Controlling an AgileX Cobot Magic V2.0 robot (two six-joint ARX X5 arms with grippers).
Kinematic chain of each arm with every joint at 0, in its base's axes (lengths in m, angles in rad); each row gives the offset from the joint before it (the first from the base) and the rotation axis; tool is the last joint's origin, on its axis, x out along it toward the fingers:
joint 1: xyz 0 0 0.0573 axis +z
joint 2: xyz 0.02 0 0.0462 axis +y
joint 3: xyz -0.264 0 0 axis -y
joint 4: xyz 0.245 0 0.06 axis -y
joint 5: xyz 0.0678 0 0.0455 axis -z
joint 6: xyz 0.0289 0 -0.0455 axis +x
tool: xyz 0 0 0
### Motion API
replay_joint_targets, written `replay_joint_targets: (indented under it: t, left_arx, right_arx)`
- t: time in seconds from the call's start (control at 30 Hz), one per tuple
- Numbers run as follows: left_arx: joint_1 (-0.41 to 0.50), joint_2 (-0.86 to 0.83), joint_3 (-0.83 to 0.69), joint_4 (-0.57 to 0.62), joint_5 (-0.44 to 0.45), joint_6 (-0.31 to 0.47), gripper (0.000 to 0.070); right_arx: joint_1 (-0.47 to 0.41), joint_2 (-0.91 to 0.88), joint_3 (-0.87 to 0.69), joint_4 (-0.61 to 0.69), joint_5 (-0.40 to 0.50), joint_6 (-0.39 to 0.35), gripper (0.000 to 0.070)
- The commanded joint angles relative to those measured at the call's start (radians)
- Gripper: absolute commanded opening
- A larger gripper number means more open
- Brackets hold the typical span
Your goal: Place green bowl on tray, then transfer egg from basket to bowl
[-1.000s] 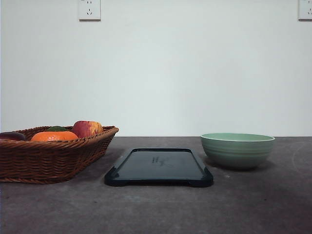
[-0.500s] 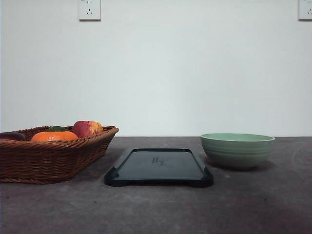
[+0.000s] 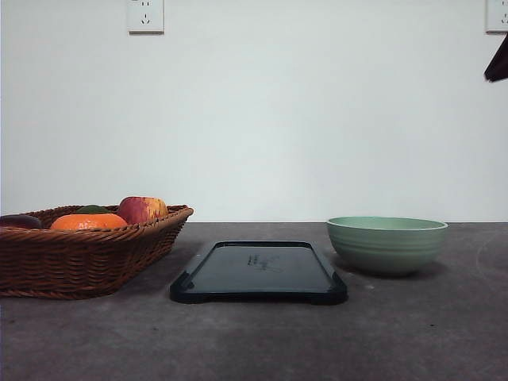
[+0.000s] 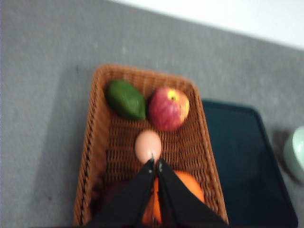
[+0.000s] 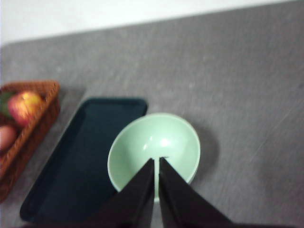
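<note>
Front view: green bowl point(image 3: 386, 244) sits on the grey table point(image 3: 254, 341), off the tray point(image 3: 259, 272), just beside the tray's 3 o'clock edge, not touching it as far as I can tell. Tray bare, flat on table at centre. Wicker basket point(image 3: 83, 252) at 9 o'clock of the tray, close beside it. Apple point(image 3: 143, 209), orange fruit point(image 3: 88, 221) and a green fruit top point(image 3: 93, 209) poke above the braided rim. A dark sliver point(image 3: 498, 62) cuts in at the upper right edge, too little of it to name. Two wall outlets point(image 3: 146, 15) high on the white wall.

Left wrist view: left gripper point(image 4: 155, 163) hangs above the basket point(image 4: 97, 142), fingers pressed together, nothing between them. Tips line up over the egg point(image 4: 147, 146), which lies mid-basket; whether they touch it I cannot tell. From the egg: apple point(image 4: 168, 108) at 1 o'clock, avocado point(image 4: 125, 99) at 11 o'clock, orange fruit point(image 4: 185, 187) at 5 o'clock, partly hidden by the fingers. Tray point(image 4: 242, 161) beside the basket.

Right wrist view: right gripper point(image 5: 156, 161) hovers over the green bowl point(image 5: 156, 142), fingers pressed together, holding nothing. Bowl empty, upright, next to the tray point(image 5: 80, 156). Basket corner point(image 5: 45, 114) with apple point(image 5: 23, 106) and a bit of the egg point(image 5: 5, 137) at the edge.
</note>
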Motion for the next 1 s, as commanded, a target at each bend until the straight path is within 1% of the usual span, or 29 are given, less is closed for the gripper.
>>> replay_joint_targets:
  t: [0.0, 0.13, 0.23, 0.37, 0.5, 0.53, 0.57, 0.63, 0.67, 0.7, 0.73, 0.87, 0.97]
  left_arx:
    - [-0.008, 0.033, 0.037, -0.024, 0.01, 0.043, 0.0]
    - [-0.021, 0.101, 0.084, -0.105, 0.016, 0.073, 0.0]
    - [-0.026, 0.143, 0.104, -0.147, 0.036, 0.091, 0.0]
    - [-0.026, 0.176, 0.107, -0.16, 0.07, 0.092, 0.0]
    - [-0.027, 0.183, 0.107, -0.157, 0.073, 0.11, 0.0001]
    - [-0.027, 0.183, 0.107, -0.154, 0.073, 0.115, 0.0024]
    - [-0.027, 0.183, 0.107, -0.152, 0.073, 0.117, 0.0073]
    - [-0.027, 0.183, 0.107, -0.152, 0.073, 0.117, 0.028]
    - [-0.027, 0.183, 0.107, -0.153, 0.073, 0.117, 0.0376]
    - [-0.027, 0.183, 0.107, -0.152, 0.073, 0.117, 0.0414]
    - [-0.027, 0.183, 0.107, -0.152, 0.073, 0.117, 0.0431]
    - [-0.027, 0.183, 0.107, -0.149, 0.073, 0.117, 0.0426]
    - [-0.027, 0.183, 0.107, -0.144, 0.073, 0.115, 0.0426]
  right_arx:
    - [0.009, 0.042, 0.036, -0.022, 0.0, -0.026, 0.0007]
    - [0.03, 0.128, 0.093, -0.096, 0.0, -0.052, 0.0007]
    - [0.046, 0.176, 0.12, -0.14, 0.0, -0.061, 0.0007]
    - [0.06, 0.221, 0.142, -0.192, 0.0, -0.065, 0.0007]
    - [0.066, 0.232, 0.142, -0.208, -0.001, -0.079, 0.0016]
    - [0.066, 0.232, 0.142, -0.209, -0.001, -0.082, 0.0041]
    - [0.066, 0.232, 0.142, -0.209, -0.001, -0.084, 0.0085]
    - [0.066, 0.232, 0.142, -0.213, -0.001, -0.083, 0.0226]
    - [0.066, 0.232, 0.142, -0.215, -0.001, -0.083, 0.0285]
    - [0.066, 0.232, 0.142, -0.217, -0.001, -0.082, 0.0311]
    - [0.066, 0.232, 0.142, -0.219, -0.001, -0.082, 0.0325]
    - [0.066, 0.233, 0.145, -0.231, 0.003, -0.063, 0.0326]
    - [0.064, 0.235, 0.155, -0.249, 0.024, -0.042, 0.0326]
